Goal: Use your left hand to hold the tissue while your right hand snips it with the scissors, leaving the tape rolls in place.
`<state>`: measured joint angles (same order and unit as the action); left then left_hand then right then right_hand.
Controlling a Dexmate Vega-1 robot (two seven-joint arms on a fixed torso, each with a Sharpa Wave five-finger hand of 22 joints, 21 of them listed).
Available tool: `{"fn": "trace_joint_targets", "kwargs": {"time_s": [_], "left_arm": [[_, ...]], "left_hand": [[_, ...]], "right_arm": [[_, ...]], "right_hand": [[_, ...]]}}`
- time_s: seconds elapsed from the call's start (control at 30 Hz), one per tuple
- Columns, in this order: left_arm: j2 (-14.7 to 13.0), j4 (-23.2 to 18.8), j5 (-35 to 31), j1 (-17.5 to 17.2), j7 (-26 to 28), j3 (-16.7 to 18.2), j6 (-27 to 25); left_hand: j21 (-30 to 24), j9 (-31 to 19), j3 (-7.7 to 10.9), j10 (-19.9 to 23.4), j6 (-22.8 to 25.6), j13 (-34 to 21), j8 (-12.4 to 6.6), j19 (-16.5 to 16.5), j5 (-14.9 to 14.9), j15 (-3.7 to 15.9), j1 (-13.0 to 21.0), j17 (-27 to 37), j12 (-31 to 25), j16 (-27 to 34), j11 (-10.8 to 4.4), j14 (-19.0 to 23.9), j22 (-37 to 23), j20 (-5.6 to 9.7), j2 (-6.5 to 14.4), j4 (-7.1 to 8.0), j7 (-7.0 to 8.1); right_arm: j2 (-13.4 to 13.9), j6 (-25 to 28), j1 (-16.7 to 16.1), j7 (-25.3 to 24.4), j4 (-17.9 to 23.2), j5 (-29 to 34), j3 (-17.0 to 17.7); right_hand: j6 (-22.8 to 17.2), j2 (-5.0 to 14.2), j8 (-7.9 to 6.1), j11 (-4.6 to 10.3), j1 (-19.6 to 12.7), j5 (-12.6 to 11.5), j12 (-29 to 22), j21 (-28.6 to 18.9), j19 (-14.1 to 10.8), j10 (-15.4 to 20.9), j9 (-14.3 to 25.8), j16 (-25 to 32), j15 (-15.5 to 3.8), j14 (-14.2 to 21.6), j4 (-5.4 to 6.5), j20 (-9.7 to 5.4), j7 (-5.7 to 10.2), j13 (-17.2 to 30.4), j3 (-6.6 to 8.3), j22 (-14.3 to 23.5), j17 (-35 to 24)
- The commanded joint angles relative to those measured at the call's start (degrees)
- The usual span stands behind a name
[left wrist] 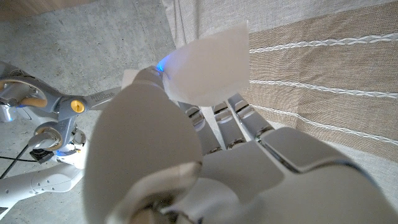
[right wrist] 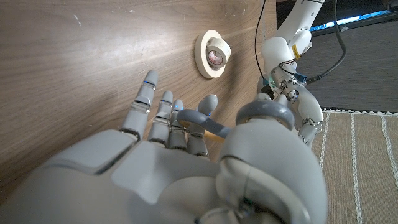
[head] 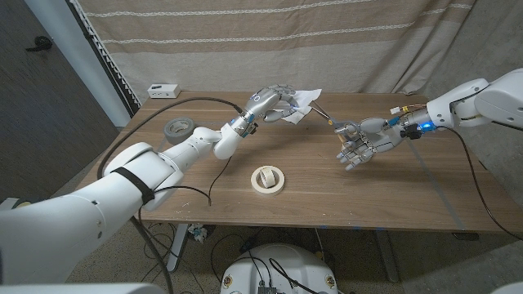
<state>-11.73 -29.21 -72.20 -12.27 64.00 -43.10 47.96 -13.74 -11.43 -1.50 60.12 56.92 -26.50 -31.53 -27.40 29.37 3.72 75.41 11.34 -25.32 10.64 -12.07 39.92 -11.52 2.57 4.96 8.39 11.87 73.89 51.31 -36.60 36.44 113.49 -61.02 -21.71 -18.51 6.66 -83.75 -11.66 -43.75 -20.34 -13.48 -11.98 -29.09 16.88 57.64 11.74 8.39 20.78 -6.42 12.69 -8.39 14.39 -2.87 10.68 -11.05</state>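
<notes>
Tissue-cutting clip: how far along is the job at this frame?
Done: the left hand holds the tissue up off the table, and the right hand grips the scissors by their grey handle. In hand: the scissor tip reaches the tissue's edge. Left: the snip; no cut shows. The grey tape roll and cream tape roll sit untouched.

A brown wooden table (head: 327, 192) with a visible grain is carrying three tape rolls. A cream-coloured masking tape roll (head: 267, 180) is lying flat near the middle of the front edge, with a small one resting in it. A dark grey tape roll (head: 178, 127) is lying flat near the far left corner, well apart from the first.
</notes>
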Motion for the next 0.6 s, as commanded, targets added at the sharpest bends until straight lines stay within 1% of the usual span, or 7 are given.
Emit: {"fn": "trace_joint_targets", "kwargs": {"time_s": [0.03,0.27,0.4,0.57,0.6], "left_arm": [[-0.4,0.2,-1.6,1.3,0.0,-2.7,-0.6],[-0.4,0.2,-1.6,1.8,0.0,-3.8,-0.9],[-0.4,0.4,-1.4,2.0,0.0,-4.0,-0.9],[-0.4,0.3,-1.3,1.9,0.0,-3.9,-0.9],[-0.3,0.4,-1.2,1.9,0.0,-3.8,-0.9]], "left_hand": [[-0.4,-2.7,-14.18,1.1,3.0,-0.2,1.68,-0.2,1.9,9.68,5.3,0.4,0.9,0.3,0.02,1.0,-0.4,7.79,5.1,0.74,0.24],[-0.6,-3.1,-15.32,1.4,2.9,0.0,1.53,-0.2,2.1,9.68,6.1,0.4,1.1,0.2,0.01,1.2,-0.4,7.79,5.3,0.99,0.22],[-0.7,-3.2,-15.49,1.6,2.9,-0.1,1.53,-0.2,2.1,9.68,6.1,0.4,1.1,0.2,0.01,1.3,-0.4,7.78,5.3,1.03,0.22],[-0.7,-3.2,-15.64,1.5,2.9,0.0,1.52,-0.1,2.1,9.68,6.3,0.4,1.2,0.2,0.02,1.3,-0.4,7.79,5.3,1.05,0.22],[-0.7,-3.3,-15.65,1.6,2.9,-0.1,1.51,-0.1,2.2,9.68,6.3,0.4,1.2,0.2,0.03,1.3,-0.4,7.79,5.4,1.07,0.22]], "right_arm": [[-1.2,3.2,4.1,2.7,-0.5,2.7,-3.0],[-1.8,4.1,5.8,4.2,-1.1,4.5,-4.6],[-1.8,4.5,5.9,4.1,-1.5,4.7,-4.7],[-2.0,4.5,5.8,4.2,-2.0,4.6,-4.8],[-2.0,4.5,5.8,4.1,-2.2,4.7,-4.8]], "right_hand": [[0.1,0.11,-0.39,-0.53,-0.4,0.0,0.0,0.0,-0.4,0.1,0.2,0.1,0.01,0.6,-0.22,-0.11,-3.18,0.0,-0.13,0.0,-0.3],[0.0,0.15,-0.15,-0.7,-0.5,0.1,0.0,0.0,-0.6,0.1,-0.1,0.1,0.07,0.7,-0.22,-0.11,-3.17,0.0,-0.12,0.0,-0.3],[0.1,0.15,-0.35,-0.69,-0.5,0.1,0.0,0.0,-0.7,0.1,0.3,0.1,0.19,0.7,-0.21,-0.11,-3.23,0.0,-0.13,0.0,-0.3],[0.0,0.16,-0.05,-0.6,-0.5,0.1,0.0,0.0,-0.8,0.1,-0.1,0.1,-0.08,0.7,-0.18,-0.11,-3.15,0.0,-0.15,0.0,-0.3],[0.0,0.16,-0.19,-0.59,-0.5,0.1,0.1,0.1,-0.8,0.1,0.2,0.1,0.1,0.7,-0.16,-0.1,-3.18,0.0,-0.17,0.0,-0.3]]}}
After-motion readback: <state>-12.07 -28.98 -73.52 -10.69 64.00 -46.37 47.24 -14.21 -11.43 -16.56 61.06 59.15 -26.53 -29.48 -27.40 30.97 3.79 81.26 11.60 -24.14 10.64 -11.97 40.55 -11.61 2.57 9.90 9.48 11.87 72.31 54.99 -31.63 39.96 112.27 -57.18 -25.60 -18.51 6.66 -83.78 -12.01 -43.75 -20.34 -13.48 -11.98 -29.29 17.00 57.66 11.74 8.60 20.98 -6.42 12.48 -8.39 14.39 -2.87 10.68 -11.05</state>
